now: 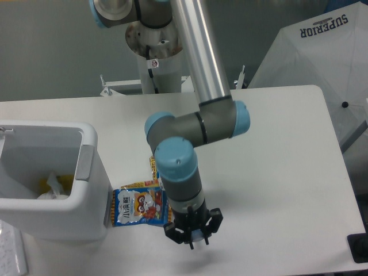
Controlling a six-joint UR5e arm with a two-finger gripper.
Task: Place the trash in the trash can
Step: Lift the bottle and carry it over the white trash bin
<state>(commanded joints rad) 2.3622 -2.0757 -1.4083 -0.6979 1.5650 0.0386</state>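
We see the tool (193,233) hanging low over the table (276,172), just right of the snack bag (140,206); its fingers are partly open. The bag lies flat beside the trash can (86,172). Next we judge it needs gripping and lifting in.

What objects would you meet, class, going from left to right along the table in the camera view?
White trash can → blue snack bag lying flat on the table → gripper → white umbrella beyond the table's right edge.
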